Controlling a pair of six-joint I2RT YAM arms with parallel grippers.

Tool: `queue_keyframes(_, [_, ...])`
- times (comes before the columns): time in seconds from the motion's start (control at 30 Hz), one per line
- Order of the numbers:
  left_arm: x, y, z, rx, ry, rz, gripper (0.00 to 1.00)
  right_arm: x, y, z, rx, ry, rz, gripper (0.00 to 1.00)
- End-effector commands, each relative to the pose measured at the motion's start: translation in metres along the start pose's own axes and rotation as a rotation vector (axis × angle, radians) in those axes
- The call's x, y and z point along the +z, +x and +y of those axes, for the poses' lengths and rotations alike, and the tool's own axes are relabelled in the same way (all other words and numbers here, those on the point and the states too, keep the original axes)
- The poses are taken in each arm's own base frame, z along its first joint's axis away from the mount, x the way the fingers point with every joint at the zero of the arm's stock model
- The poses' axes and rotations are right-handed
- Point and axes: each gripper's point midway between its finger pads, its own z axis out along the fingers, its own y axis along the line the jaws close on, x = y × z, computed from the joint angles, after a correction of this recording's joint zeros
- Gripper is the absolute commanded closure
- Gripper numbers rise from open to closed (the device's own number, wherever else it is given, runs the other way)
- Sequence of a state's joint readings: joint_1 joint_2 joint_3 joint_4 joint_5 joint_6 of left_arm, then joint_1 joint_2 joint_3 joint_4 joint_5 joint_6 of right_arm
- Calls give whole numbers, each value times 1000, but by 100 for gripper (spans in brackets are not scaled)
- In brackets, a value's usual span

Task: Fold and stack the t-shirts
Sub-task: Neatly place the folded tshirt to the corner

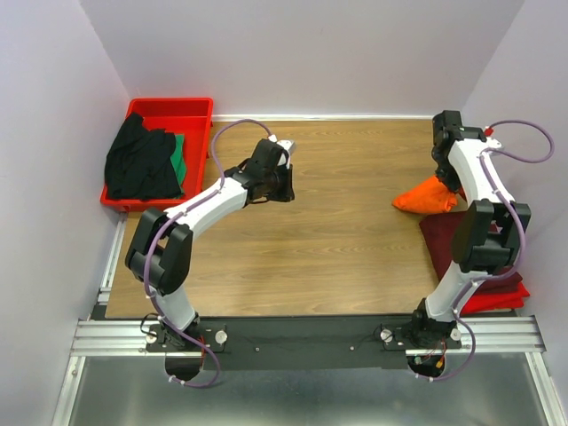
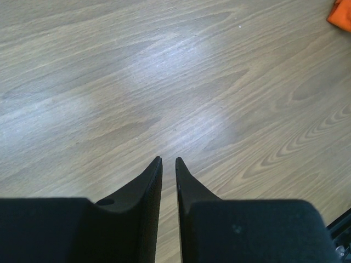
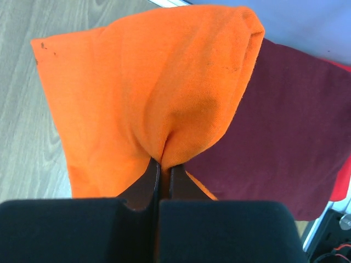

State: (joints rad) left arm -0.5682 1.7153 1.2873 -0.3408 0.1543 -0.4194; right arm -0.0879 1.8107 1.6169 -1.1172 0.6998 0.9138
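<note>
My right gripper is shut on a pinched fold of the bright orange t-shirt, which hangs bunched at the right side of the table. It partly overlaps the dark maroon t-shirt, which lies flat beside it. My left gripper is over bare wood mid-table, jaws nearly together with nothing between them. The black t-shirt lies crumpled over the green t-shirt at the back left. A corner of the orange t-shirt shows in the left wrist view.
The black and green shirts lie in a red plastic tray in the back left corner. Something red lies under the maroon shirt at the right front. White walls close the table on three sides.
</note>
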Motion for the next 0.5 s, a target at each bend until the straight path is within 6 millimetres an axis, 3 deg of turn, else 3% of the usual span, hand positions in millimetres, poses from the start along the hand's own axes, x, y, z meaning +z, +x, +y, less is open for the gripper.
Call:
queue_keyframes(0.0, [2,-3,-4,25,32,19,77,-18,-23,-18,24,5,-48,100])
queue_keyframes(0.47, [10,7,-7,31,71,48,77,-48,-53,-45,82,18,-110,100])
